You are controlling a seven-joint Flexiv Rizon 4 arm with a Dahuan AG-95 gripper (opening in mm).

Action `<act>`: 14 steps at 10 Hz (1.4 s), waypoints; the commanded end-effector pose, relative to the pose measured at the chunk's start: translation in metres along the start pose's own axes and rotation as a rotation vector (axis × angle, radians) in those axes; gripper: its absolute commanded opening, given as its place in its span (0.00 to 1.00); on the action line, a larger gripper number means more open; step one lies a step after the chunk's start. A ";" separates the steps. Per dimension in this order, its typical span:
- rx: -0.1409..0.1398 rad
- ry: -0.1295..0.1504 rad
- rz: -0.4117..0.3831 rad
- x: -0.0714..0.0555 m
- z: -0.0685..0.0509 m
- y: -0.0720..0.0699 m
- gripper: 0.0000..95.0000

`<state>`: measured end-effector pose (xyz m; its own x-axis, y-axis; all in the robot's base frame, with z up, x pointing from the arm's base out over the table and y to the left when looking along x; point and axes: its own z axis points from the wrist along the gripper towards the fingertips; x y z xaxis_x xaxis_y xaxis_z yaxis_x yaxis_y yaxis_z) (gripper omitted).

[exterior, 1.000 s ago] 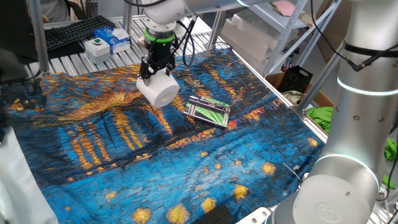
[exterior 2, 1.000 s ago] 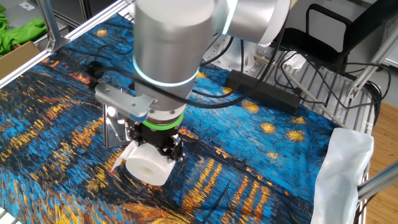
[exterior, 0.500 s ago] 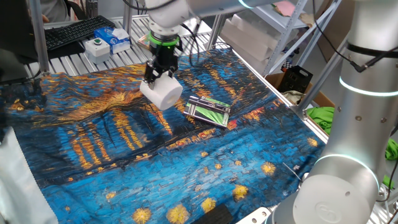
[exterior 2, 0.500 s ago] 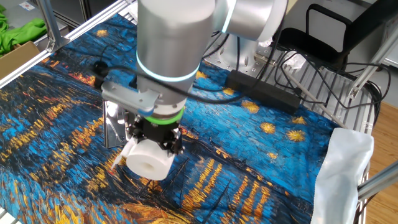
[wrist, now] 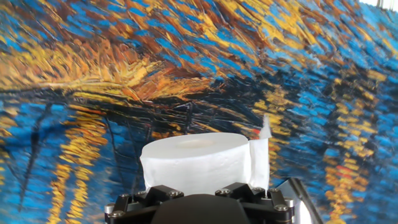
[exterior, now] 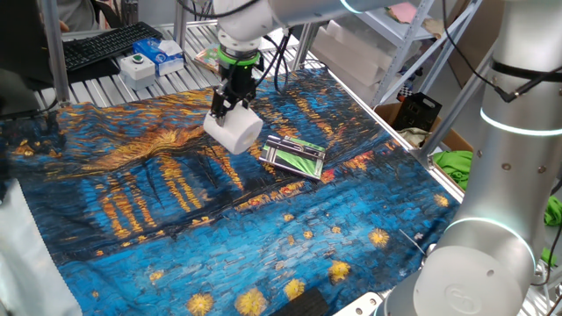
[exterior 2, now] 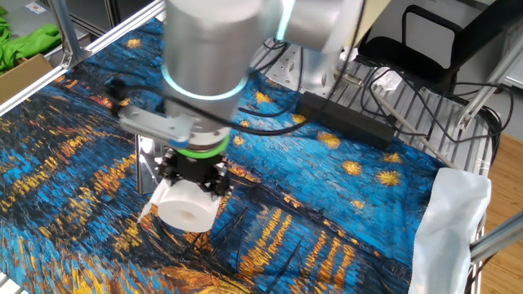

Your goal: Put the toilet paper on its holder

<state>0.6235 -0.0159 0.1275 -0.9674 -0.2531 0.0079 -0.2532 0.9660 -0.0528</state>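
Observation:
The toilet paper (exterior: pixel 234 131) is a plump white roll held in the air above the painted cloth, its hollow core facing out in the other fixed view (exterior 2: pixel 188 204). My gripper (exterior: pixel 228 107) is shut on it from above; in the hand view the roll (wrist: pixel 196 163) fills the space right in front of the jaws, with a loose paper flap on its right. The holder (exterior: pixel 295 156), a flat green striped piece with silver edges, lies on the cloth just right of the roll. In the other fixed view only its silver edge (exterior 2: pixel 148 163) shows behind the arm.
A blue and gold painted cloth (exterior: pixel 176 211) covers the table. A keyboard (exterior: pixel 105 46) and a blue-and-white box (exterior: pixel 162 53) sit at the far edge. A black power strip with cables (exterior 2: pixel 351 122) lies beside the cloth. A cardboard box with green cloth (exterior: pixel 452 162) stands off the table.
My gripper has carried the roll a little to the right, closer to the holder, still shut on it. The holder has not moved.

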 end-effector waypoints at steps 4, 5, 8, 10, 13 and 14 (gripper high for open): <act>-0.012 -0.035 0.013 0.007 0.001 -0.028 0.00; -0.016 -0.044 0.014 0.009 0.002 -0.032 0.00; -0.010 -0.057 0.014 0.011 0.005 -0.043 0.00; -0.008 -0.059 0.014 0.007 0.006 -0.046 0.00; -0.010 -0.058 0.023 0.004 0.005 -0.047 0.00; -0.006 -0.059 0.026 0.004 0.005 -0.047 0.00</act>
<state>0.6326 -0.0614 0.1251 -0.9717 -0.2303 -0.0524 -0.2283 0.9727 -0.0420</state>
